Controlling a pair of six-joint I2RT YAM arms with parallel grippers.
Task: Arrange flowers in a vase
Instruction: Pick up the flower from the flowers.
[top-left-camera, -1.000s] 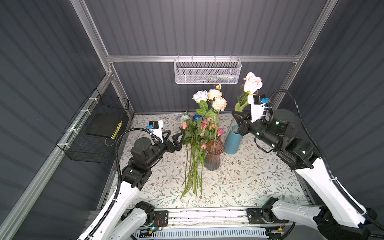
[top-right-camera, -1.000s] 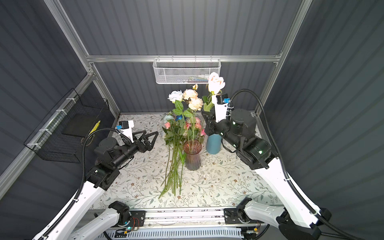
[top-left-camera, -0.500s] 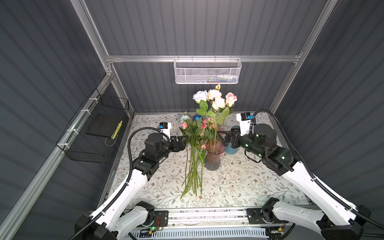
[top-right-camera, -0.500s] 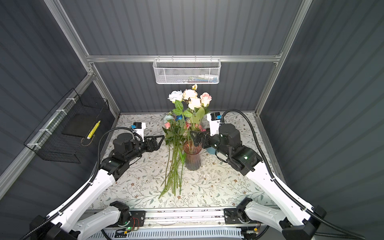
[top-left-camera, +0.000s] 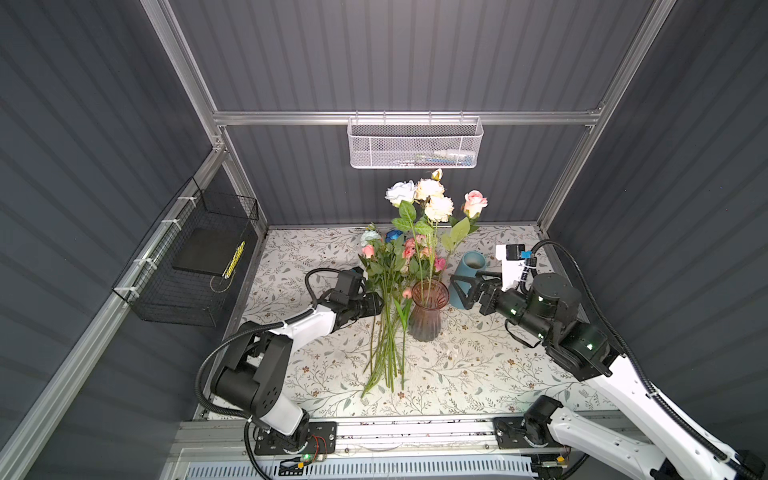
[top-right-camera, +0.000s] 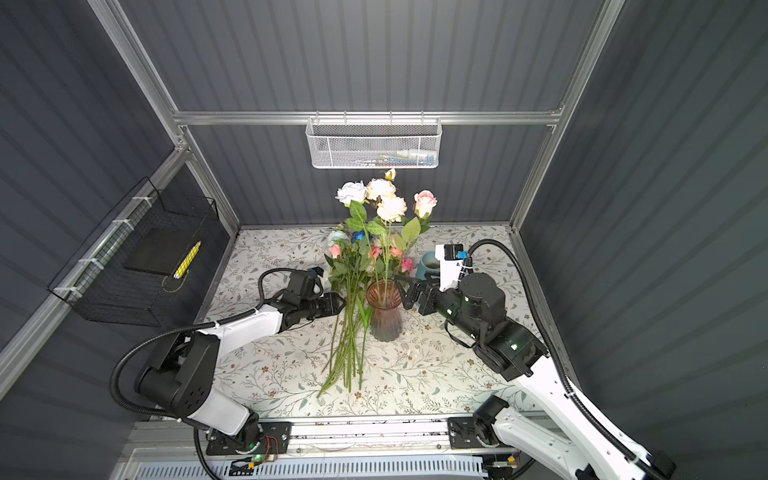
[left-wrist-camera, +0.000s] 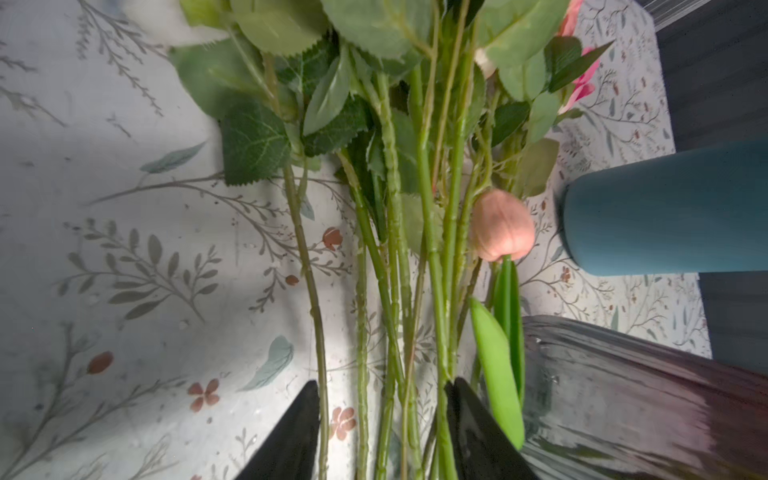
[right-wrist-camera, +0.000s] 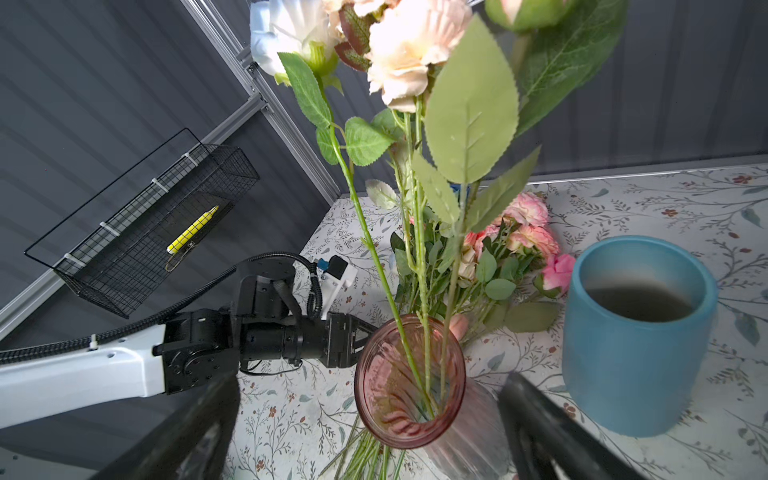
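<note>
- The left gripper has its two black fingers half apart. They straddle a handful of green stems of the loose flowers. Cloth shows between the stems, so they are not pinched together.
- The outer edge of one finger lies just beside the ribbed wall of the pink glass vase. A bright green leaf fills the narrow gap there, and a peach bud sits a little farther along.
- The loose flowers lie flat on the tablecloth along the vase's left side. Their heads point to the back wall and their cut ends to the front rail.
- The right gripper has its jaws spread wide and holds nothing. It hangs at the right side of the vase's rim, with the blue cup just behind it. Whether it touches either one cannot be told.
- The vase stands upright near the middle of the cloth. It holds several tall stems with white, cream and pink heads.
- Bare cloth shows in front of the vase on the right, and also left of the stems around the left arm.
- The cloth ends at grey walls at the back and both sides.
- A black wire basket hangs on the left wall, well apart from the flowers.
- A white mesh basket hangs on the back rail.
</note>
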